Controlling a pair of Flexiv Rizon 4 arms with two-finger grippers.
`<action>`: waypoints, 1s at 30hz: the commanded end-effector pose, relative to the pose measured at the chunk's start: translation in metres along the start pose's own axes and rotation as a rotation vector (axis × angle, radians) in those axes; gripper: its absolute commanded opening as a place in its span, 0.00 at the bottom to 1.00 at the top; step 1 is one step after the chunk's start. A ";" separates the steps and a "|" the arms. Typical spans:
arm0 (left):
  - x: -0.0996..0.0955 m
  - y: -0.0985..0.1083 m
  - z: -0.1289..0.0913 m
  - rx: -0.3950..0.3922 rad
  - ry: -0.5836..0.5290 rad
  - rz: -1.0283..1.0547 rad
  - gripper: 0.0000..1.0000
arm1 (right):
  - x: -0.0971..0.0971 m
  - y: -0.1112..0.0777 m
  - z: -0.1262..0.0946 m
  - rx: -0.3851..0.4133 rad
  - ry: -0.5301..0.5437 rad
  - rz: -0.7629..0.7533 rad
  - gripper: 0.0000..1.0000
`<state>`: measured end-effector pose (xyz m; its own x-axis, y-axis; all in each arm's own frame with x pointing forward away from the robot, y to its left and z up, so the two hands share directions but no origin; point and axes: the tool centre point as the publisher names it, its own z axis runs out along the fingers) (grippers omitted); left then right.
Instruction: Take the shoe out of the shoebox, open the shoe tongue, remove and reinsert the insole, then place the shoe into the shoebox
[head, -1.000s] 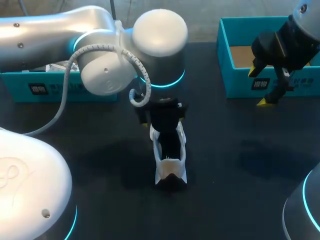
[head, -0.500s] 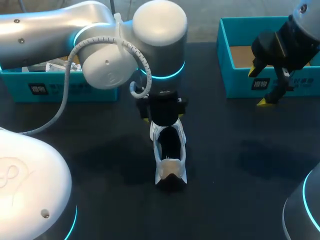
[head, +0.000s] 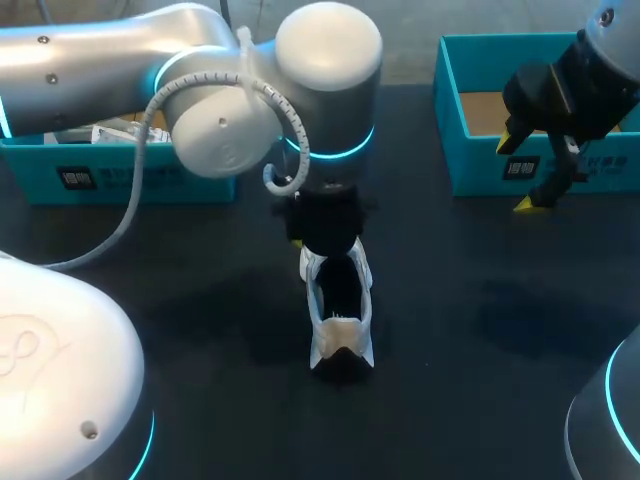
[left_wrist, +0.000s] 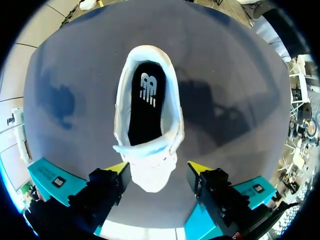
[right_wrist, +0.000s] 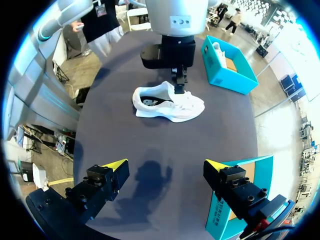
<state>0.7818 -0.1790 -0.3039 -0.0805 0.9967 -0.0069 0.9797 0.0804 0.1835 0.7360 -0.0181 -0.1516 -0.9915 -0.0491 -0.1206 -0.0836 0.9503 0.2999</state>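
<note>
Directly over the white shoe (left_wrist: 149, 161), the left gripper (left_wrist: 159, 169) stands wide open (right gripper (right_wrist: 165, 164) likewise, empty).

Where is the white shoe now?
In the head view the white shoe lies at the middle of the table, toe end under the left gripper.

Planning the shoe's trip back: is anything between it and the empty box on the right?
Nothing lies on the table between the shoe and that box. Only the right gripper, open, hangs over the box's near wall.
</note>
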 end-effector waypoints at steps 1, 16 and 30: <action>-0.008 0.000 0.007 0.015 0.004 0.016 0.72 | -0.002 0.001 0.001 0.003 0.004 0.001 1.00; -0.005 -0.023 0.010 0.043 0.003 0.086 0.49 | -0.002 0.001 0.001 0.003 0.004 0.001 1.00; -0.005 -0.009 0.004 0.032 -0.010 0.061 0.56 | -0.002 0.001 0.001 0.003 0.004 0.001 1.00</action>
<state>0.7707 -0.1890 -0.3125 -0.0195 0.9998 -0.0018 0.9874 0.0195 0.1572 0.7360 -0.0181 -0.1517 -0.9915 -0.0492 -0.1207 -0.0837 0.9503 0.2999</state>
